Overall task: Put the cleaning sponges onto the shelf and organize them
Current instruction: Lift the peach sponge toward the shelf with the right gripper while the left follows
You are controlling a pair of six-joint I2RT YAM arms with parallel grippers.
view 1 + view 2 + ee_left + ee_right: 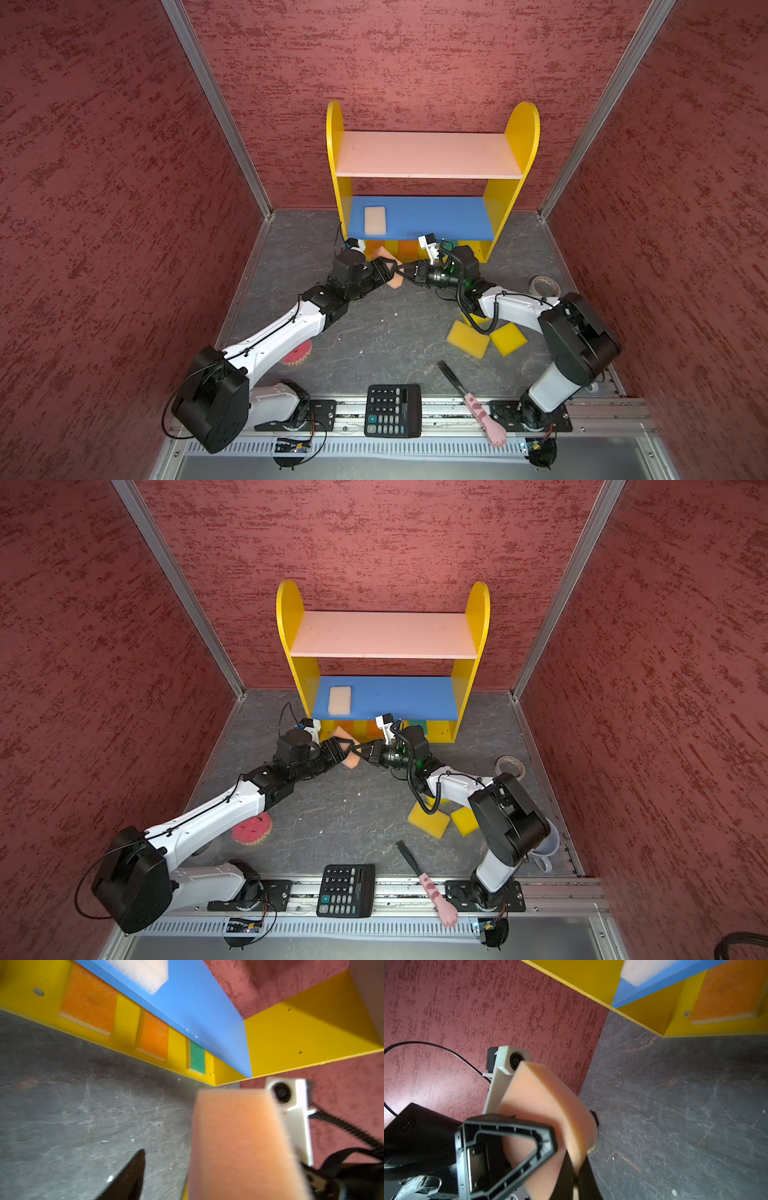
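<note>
A peach sponge (395,283) (546,1101) hangs just in front of the shelf (521,133), between both grippers. My right gripper (404,271) (576,1163) is shut, pinching one edge of it. My left gripper (388,268) (191,1167) straddles the other end, open, with floor showing between one finger (133,1169) and the foam. A cream sponge (375,220) lies on the blue board. Two orange sponges (89,999) (153,1036) and a green one (197,1057) sit on the bottom board. Three yellow sponges (467,338) (508,337) and a round pink sponge (251,829) lie on the floor.
A black calculator (392,410) and a pink-handled brush (469,395) lie by the front rail. A tape roll (544,286) sits at the right, and a cup (544,850) stands behind the right arm. Red walls close in three sides.
</note>
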